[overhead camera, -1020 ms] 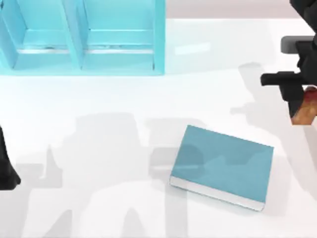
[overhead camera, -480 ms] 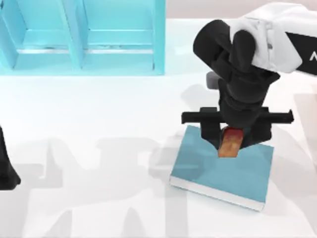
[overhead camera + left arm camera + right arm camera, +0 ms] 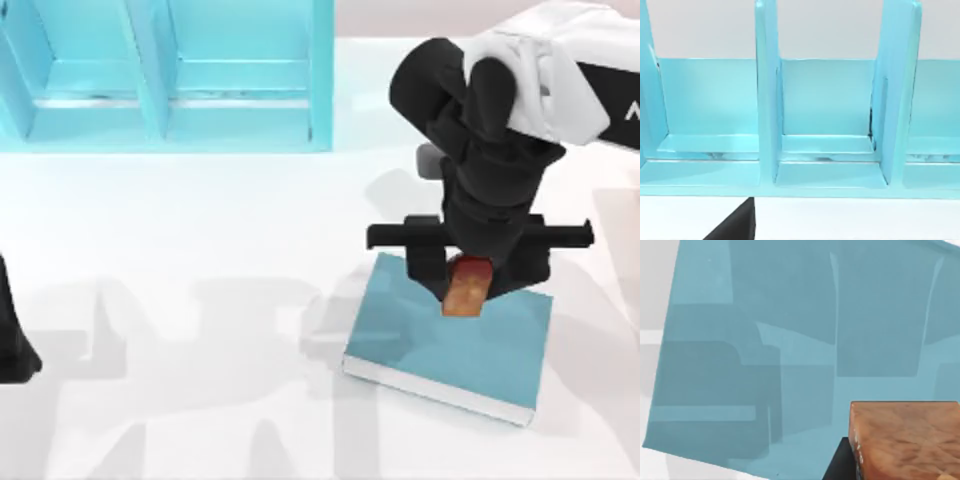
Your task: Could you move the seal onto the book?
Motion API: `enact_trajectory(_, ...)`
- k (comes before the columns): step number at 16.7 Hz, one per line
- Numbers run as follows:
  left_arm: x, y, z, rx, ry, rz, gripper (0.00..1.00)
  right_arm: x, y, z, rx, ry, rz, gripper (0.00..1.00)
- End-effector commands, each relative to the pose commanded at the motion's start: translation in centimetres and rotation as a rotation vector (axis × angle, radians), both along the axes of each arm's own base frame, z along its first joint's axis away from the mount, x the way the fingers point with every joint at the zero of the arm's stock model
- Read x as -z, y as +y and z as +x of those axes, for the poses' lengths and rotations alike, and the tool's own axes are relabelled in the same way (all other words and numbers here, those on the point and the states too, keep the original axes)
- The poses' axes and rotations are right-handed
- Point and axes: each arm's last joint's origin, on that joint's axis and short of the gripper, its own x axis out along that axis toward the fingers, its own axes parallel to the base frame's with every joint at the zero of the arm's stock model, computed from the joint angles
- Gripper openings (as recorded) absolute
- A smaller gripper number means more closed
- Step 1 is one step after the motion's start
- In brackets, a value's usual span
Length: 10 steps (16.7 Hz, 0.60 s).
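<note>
Seal held over the book, ready to go down.

My right jaws point(image 3: 466, 285) grip the small amber-orange seal with its dark red rounded top point(image 3: 467, 290), held above the far edge of the thick teal-blue hardback book point(image 3: 450, 345), which lies at about four o'clock on the white worktop point(image 3: 200, 250). The book's cover sits directly beneath the seal, its long axis running roughly nine to three, so I judge a straight descent should land it. My left arm point(image 3: 12, 340) is parked at nine o'clock; I cannot tell its jaws' state.

seal point(image 3: 467, 290): amber, red-topped, over book | book point(image 3: 450, 345): teal, flat, table's right
</note>
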Motion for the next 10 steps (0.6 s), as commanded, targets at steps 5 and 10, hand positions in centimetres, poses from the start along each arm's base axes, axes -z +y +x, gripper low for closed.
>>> enact_trajectory(5,0.0,0.0,0.0,0.0,0.0,0.0,1.0,0.0,0.0,0.0,0.0,0.0,0.0,0.23)
enact_trajectory(10,0.0,0.0,0.0,0.0,0.0,0.0,1.0,0.0,0.0,0.0,0.0,0.0,0.0,0.6)
